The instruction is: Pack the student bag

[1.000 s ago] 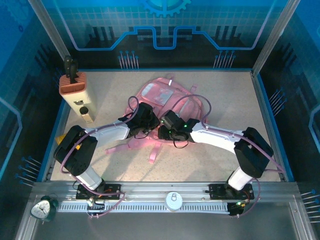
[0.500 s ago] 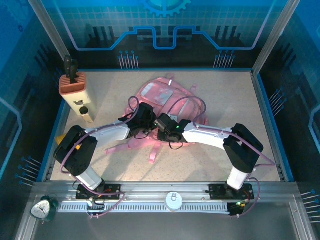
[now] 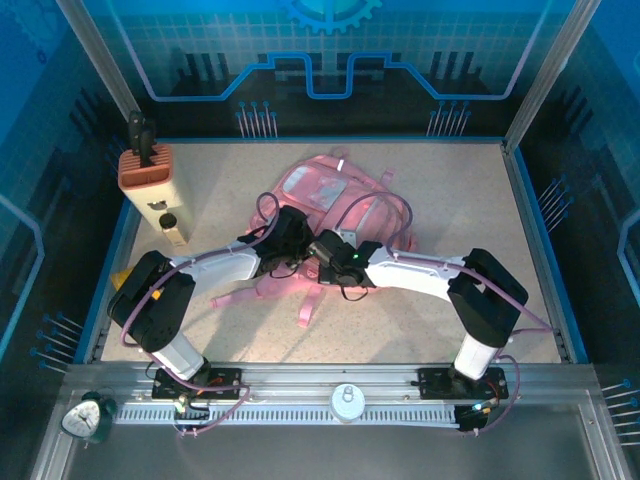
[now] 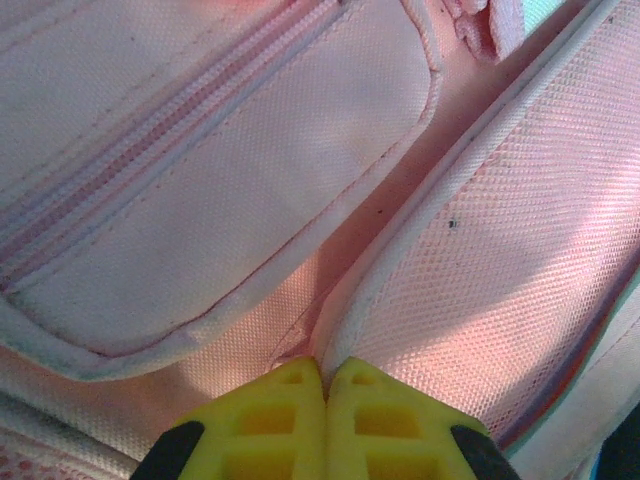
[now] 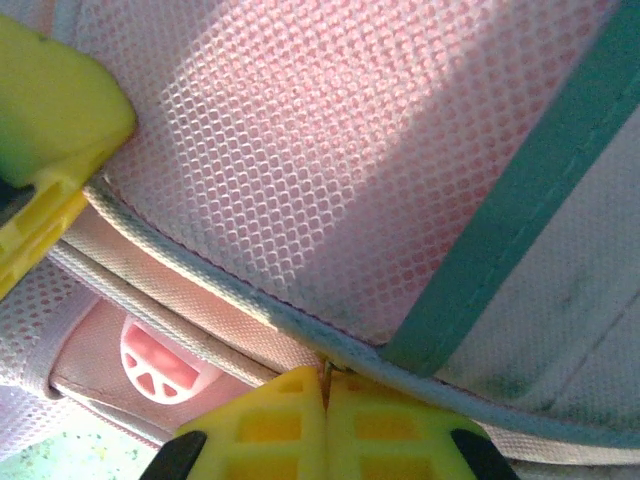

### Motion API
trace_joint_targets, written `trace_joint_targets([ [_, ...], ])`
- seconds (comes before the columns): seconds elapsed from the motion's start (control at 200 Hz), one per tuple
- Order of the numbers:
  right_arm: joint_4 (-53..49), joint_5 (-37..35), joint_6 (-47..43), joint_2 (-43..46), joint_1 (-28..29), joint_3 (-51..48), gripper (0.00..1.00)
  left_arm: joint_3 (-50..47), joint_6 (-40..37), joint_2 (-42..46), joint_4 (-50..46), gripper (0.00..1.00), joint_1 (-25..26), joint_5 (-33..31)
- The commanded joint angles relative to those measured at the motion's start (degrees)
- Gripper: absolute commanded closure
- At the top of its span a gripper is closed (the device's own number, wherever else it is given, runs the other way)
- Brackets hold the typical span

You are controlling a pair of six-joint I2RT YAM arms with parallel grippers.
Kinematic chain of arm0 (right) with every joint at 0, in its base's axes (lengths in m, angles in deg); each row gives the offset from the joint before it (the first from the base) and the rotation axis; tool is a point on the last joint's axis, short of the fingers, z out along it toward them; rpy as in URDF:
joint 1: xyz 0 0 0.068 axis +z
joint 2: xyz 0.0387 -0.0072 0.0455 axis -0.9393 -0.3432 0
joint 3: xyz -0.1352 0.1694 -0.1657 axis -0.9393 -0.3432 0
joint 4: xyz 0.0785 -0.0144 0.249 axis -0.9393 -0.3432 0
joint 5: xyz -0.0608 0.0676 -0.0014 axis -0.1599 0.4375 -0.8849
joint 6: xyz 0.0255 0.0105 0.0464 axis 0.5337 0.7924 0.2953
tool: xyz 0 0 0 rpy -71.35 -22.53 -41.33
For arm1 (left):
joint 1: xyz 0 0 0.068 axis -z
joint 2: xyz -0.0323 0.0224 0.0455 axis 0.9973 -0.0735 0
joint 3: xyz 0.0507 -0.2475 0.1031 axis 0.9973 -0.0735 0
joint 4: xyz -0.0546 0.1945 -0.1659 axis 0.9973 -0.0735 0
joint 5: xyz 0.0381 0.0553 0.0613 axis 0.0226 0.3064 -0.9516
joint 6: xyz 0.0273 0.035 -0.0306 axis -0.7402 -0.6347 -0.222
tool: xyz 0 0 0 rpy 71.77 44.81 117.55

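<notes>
Backpack (image 3: pixel 335 190), pink and soft, lies near the middle of the speckled table (image 3: pixel 470 200), with its straps trailing toward the arm bases. Both arms reach inward and meet over its near edge. In the overhead view the left gripper (image 3: pixel 299 247) and the right gripper (image 3: pixel 320 253) sit just beside each other on the fabric.

In the left wrist view, the yellow fingertips (image 4: pixel 290 400) are pressed together. A piped edge of a mesh panel (image 4: pixel 500 260) runs straight into the line where they meet, so the gripper is pinched on the backpack. A zippered pocket flap (image 4: pixel 230 170) lies to the upper left of that edge.

In the right wrist view, the fingertips (image 5: pixel 365 410) are likewise together, nipping the pale piping under a honeycomb mesh panel (image 5: pixel 320 140). A teal band (image 5: pixel 520 210) crosses the mesh on the right. A yellow finger of the left gripper shows at the upper left, touching the same piping.

A brown box (image 3: pixel 145 170) and a small cream bottle (image 3: pixel 173 229) stand at the table's far-left side, well apart from the backpack.
</notes>
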Motion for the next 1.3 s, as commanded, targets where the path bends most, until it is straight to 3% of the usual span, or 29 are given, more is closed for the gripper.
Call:
trace_joint_targets([
  [0.0, -3.0, -4.8, -2.6, 3.3, 0.6, -2.9, 1.00, 1.8, -1.3, -0.8, -2.9, 1.00, -0.5, -3.7],
  [0.23, -7.4, -9.6, -5.8, 10.4, 0.2, -7.6, 1.00, 2.4, -6.6, -0.2, -3.6, 1.00, -2.3, -4.3],
  [0.52, -8.8, -7.8, -12.2, 19.4, -7.3, -14.0, 1.00, 5.0, -12.8, -0.5, -5.9, 1.00, -5.1, -0.9],
  [0.69, -7.5, -7.4, -18.2, 21.9, -7.5, -15.7, 1.00, 6.9, -13.7, -1.4, -5.9, 1.00, -5.8, -0.2],
  [0.966, 0.9, 1.3, -18.4, 18.1, -0.7, -15.3, 1.00, 13.5, -15.8, -6.6, -5.2, 1.00, -9.2, 1.9],
  [1.136, 3.1, 2.3, -16.9, 11.1, 0.9, -8.5, 1.00, 16.0, -17.2, -7.0, -6.4, 1.00, -11.9, 3.9],
  [1.291, 2.5, 0.9, -17.1, 10.7, 0.9, -7.9, 1.00, 9.4, -14.0, -1.5, -4.2, 0.67, -12.1, 7.9],
])
